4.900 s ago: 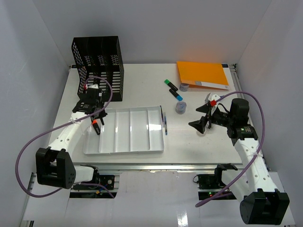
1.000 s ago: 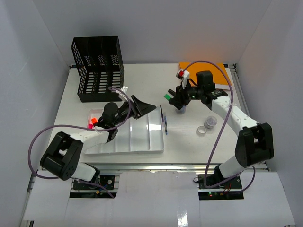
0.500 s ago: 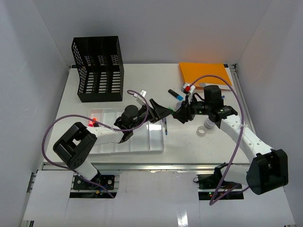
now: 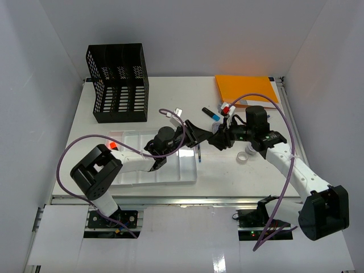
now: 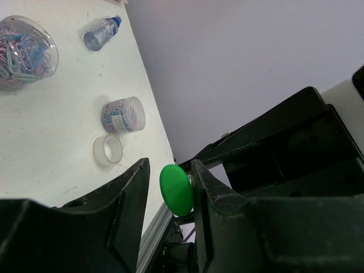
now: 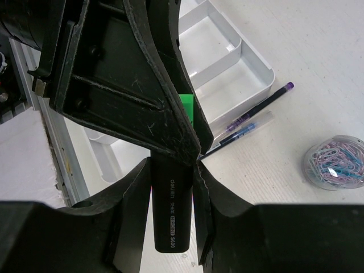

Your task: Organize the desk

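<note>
1. Worktop [image 4: 182, 94] tidy-up, step in hand: judged to be a mid-air handover of a marker [image 6: 172, 216] between the two hands.
2. Right hand [image 6: 172, 170]: fingers pressed onto the black barrel from both sides, pinching it.
3. Left hand [image 5: 169, 170]: fingers flank the marker's green end. One touches it and a thin gap shows at the other, so whether it grips cannot be told.
4. Next move, as a judgement: one hand should let go only once the other's hold is sure, then the marker goes to a tray compartment. A slack hold risks a drop.
5. Tray [image 6: 250, 62]: white, compartmented, just below and beside the meeting hands.
6. Purple pen [image 6: 256, 105] and blue pen [image 6: 239, 133]: lying on the worktop just beside the tray wall.
7. Paper-clip tub [image 6: 335, 162]: near the pens. Tape roll [image 5: 107, 151] and small clip jar [image 5: 123, 115] stand close together.
8. Worktop relative to the hands: beneath both, touched by neither. They meet above its middle, by the tray's right end.
9. File rack [image 4: 116, 85] at the far left, orange folder [image 4: 245, 90] at the far right.
</note>
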`<state>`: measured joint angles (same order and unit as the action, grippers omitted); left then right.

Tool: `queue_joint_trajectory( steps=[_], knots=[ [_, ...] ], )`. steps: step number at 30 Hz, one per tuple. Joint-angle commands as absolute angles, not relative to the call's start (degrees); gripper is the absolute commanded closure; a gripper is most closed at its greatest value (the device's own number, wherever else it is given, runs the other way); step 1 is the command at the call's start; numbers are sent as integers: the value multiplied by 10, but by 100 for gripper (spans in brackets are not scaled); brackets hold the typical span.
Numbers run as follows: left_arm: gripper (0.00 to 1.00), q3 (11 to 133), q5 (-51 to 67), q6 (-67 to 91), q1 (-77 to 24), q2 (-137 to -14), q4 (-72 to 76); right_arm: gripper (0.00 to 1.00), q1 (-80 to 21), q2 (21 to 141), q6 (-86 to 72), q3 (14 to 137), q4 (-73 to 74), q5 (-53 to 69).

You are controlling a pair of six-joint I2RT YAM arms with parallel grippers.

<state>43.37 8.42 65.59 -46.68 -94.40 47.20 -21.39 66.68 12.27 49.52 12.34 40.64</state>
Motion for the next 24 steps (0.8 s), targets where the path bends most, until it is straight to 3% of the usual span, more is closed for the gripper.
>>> queue_joint_trajectory(
  steps=[1,7,9,11,15,24],
  knots=[
    [62,448,75,650,-472,-940,471,83,-218,650,122,494,97,400],
    [76,453,82,641,-472,-936,458,77,-219,657,122,496,96,385],
    [81,453,85,638,-472,-934,455,59,-219,657,124,495,96,382],
    [85,451,86,634,-472,-931,447,30,-219,656,130,494,98,384],
    [92,449,88,607,-472,-920,406,6,-219,646,157,489,105,394],
    [96,408,80,480,-402,-816,213,10,-201,595,258,458,143,412]
  ],
)
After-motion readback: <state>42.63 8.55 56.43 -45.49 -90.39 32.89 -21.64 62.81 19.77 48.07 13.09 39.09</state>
